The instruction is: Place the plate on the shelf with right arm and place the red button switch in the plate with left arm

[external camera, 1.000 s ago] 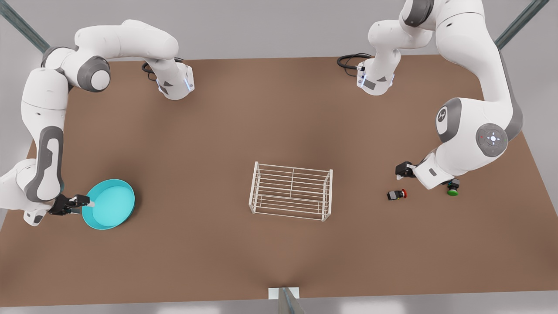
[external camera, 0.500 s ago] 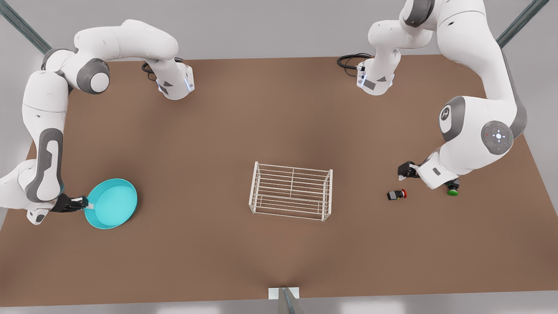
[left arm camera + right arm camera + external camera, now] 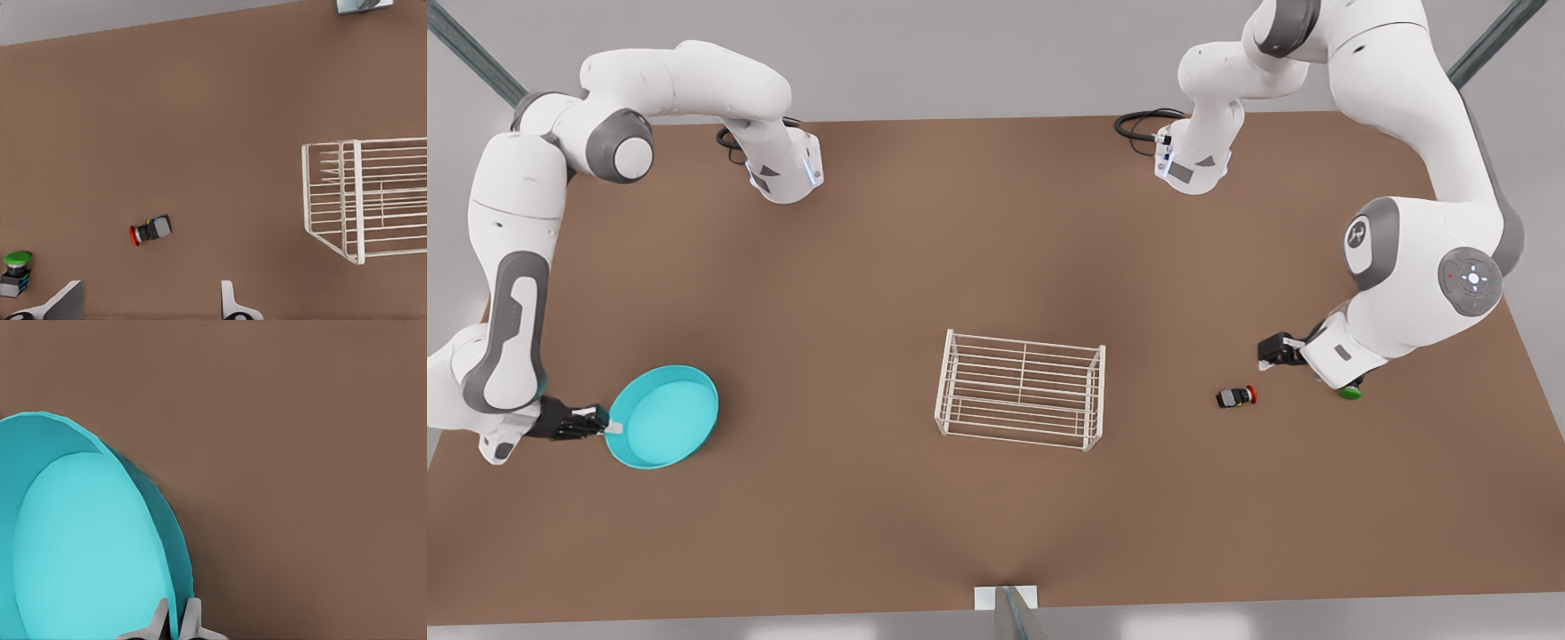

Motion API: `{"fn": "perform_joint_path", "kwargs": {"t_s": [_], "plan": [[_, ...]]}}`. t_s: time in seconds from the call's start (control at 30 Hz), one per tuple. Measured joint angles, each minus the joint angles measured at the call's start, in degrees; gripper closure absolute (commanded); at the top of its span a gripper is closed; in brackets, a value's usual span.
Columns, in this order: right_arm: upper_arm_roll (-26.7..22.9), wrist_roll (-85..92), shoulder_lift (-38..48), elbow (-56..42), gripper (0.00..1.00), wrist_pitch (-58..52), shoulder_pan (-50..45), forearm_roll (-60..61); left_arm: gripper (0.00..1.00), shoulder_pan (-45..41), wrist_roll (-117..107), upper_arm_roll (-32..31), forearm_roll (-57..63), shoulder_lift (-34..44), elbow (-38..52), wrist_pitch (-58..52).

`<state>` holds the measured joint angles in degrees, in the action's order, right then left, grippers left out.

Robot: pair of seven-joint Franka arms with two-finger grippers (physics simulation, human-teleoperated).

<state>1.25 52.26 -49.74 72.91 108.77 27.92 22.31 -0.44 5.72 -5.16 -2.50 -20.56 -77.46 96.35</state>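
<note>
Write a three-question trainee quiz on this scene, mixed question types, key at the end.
1. True or false: the plate already rests on the shelf.
2. The right gripper is pinching: A) the plate's rim B) a shelf post C) nothing
3. Fill in: the switch lying between the left gripper and the shelf has a ___ cap.

Key: 1 false. 2 A. 3 red: the red button switch; the green switch sits beside that open gripper.

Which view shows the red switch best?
The left wrist view: the red switch lies on its side, cap and body distinct. The front view shows it smaller, between the rack and the left gripper.
</note>
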Motion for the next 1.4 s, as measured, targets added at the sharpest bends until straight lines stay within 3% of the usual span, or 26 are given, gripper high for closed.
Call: {"fn": "perform_joint_path", "kwargs": {"t_s": [0.23,0.47,0.67,1.4], "plan": [[-0.32,-2.07,3.85,0.60,0.81,-4.17,-5.74,3.40,0.00,-0.08,-0.12,-0.03,0.00,-0.05,0.00,0.00],[-2.70,-8.25,9.85,0.92,0.81,-7.84,-17.44,4.04,0.00,0.01,-0.19,-0.08,0.28,0.02,-0.21,0.01],[-5.22,-15.73,13.16,0.54,0.80,-9.62,-27.12,4.07,0.00,0.33,-2.15,-0.82,3.85,3.17,0.08,-6.51],[-5.82,-46.16,10.22,-3.79,0.80,-3.78,-53.03,7.36,0.00,2.85,-7.84,-0.37,4.50,3.01,0.44,-10.19]]}}
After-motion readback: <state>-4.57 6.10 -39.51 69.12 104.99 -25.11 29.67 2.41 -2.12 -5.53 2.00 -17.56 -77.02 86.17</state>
